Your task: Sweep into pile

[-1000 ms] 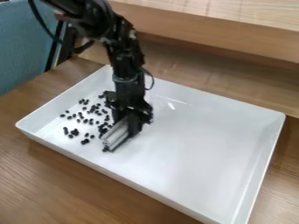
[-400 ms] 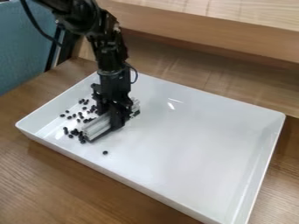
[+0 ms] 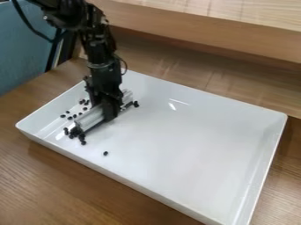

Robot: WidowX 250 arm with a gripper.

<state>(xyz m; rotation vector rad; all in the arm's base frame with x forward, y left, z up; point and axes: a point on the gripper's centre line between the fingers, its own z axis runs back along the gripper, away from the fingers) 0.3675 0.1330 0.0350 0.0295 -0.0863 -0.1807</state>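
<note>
Camera view: the hand [image 3: 108, 115] grips a bar [image 3: 89, 119] among black beans [image 3: 75, 131].

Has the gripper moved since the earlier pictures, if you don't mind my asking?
Yes, the gripper has moved leftward, closer to the left corner of the white tray.

The light is bright and soft. The white tray [image 3: 200, 154] takes most of it, its floor shining with a broad, pale sheen, with small sharp glints towards the far side and a bright patch by the left corner. A soft shadow lies on the bench [image 3: 59, 184] along the tray's near side. Beneath the pale-topped wooden ledge [image 3: 206, 26], the far recess is dimmer. The black arm [image 3: 103, 66] shows little detail in its darkest parts.
</note>
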